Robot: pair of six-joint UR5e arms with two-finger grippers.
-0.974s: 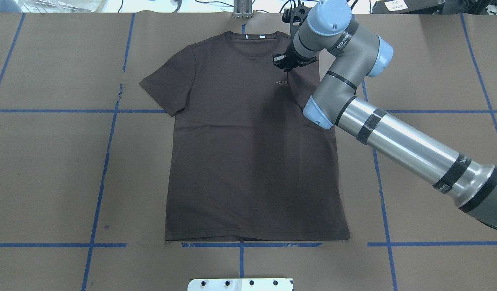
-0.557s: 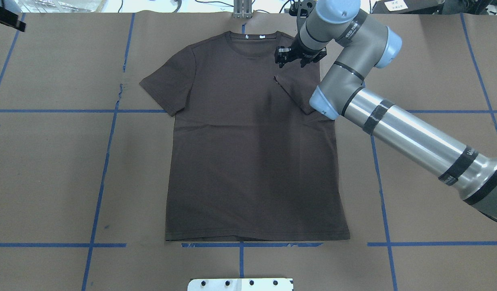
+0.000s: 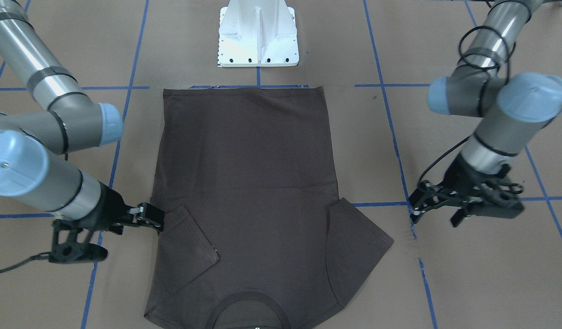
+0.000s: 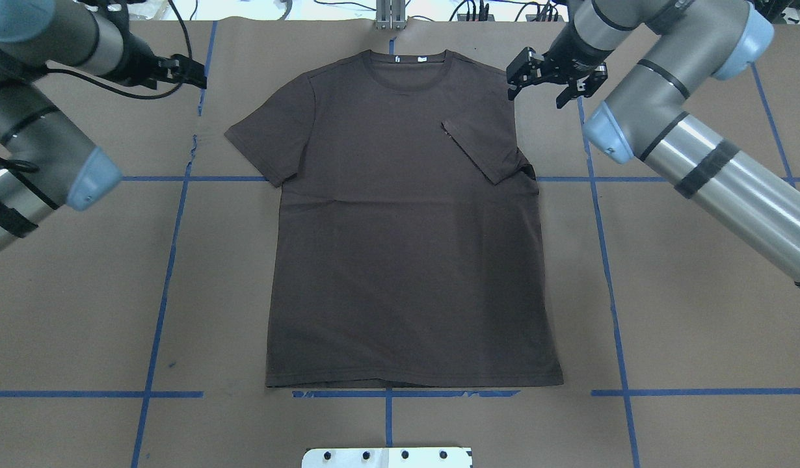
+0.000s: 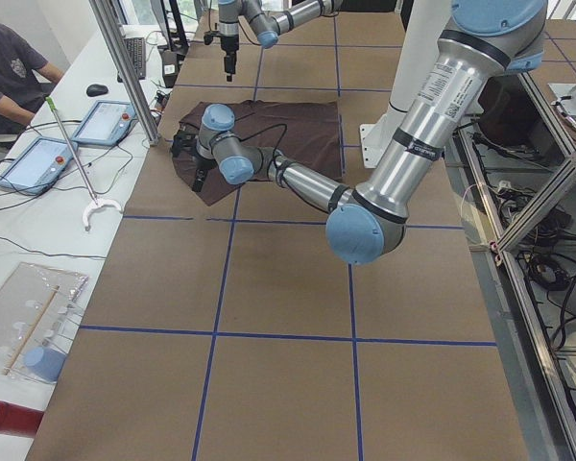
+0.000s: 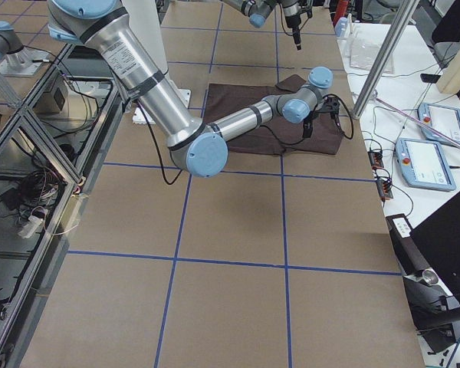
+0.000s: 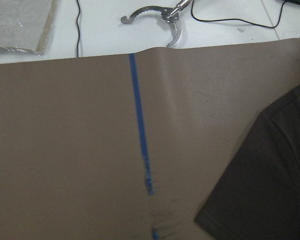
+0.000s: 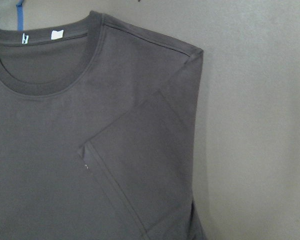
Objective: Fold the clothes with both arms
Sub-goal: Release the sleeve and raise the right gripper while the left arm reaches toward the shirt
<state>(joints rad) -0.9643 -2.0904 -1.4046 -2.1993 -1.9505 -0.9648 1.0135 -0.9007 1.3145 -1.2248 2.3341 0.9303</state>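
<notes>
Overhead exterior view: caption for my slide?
T-shirt flat, one sleeve folded in; left gripper, right gripper open beside it.

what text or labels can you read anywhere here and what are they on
Nothing can be read.
Neck tags on the T-shirt: dark marks, too small to read.
Band on the left arm: white print, too small to read.

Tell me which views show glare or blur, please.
Overhead view: bright glare along the silver tube of the right arm. Front-facing view: the left gripper looks slightly blurred. Right wrist view: the T-shirt is sharp and evenly lit.
</notes>
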